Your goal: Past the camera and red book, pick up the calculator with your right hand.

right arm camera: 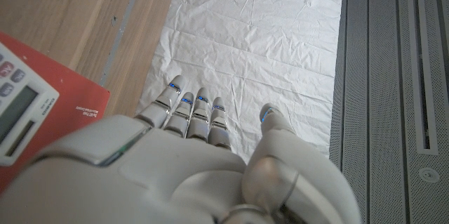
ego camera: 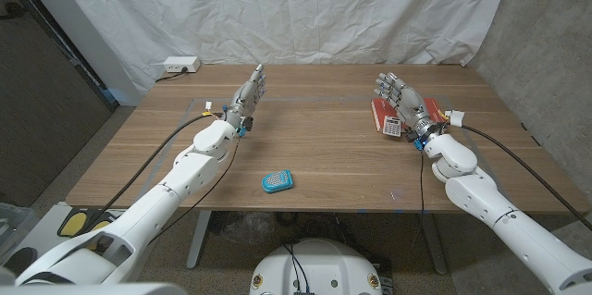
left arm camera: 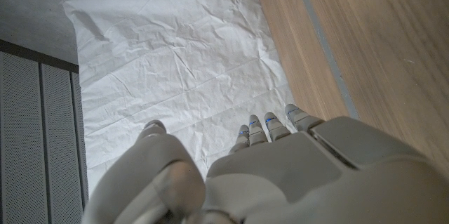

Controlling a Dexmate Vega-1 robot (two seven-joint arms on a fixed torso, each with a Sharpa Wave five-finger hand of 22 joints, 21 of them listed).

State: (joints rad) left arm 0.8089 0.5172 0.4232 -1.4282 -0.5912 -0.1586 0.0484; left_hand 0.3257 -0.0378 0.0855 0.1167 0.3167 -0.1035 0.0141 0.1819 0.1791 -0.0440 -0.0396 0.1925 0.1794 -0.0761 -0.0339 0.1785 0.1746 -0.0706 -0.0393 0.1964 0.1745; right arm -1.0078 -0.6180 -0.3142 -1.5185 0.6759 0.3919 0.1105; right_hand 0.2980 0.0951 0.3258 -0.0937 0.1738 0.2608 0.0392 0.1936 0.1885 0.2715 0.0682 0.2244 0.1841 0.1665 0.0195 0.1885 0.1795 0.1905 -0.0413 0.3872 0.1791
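The calculator (ego camera: 392,128), white with coloured keys, lies on the red book (ego camera: 379,113) at the table's right side. My right hand (ego camera: 400,94) hovers just beside and above them, fingers spread and holding nothing. In the right wrist view the calculator (right arm camera: 17,108) and the red book (right arm camera: 74,101) lie beside my right hand (right arm camera: 189,161), not touching it. A small blue camera (ego camera: 277,181) sits near the table's front middle. My left hand (ego camera: 248,92) is raised over the left part of the table, fingers stretched out and holding nothing; the left wrist view also shows this left hand (left arm camera: 273,168).
A white power strip (ego camera: 180,65) lies at the back left corner of the wooden table (ego camera: 314,147). A white sheet (ego camera: 305,8) hangs behind the table. Cables run along both arms.
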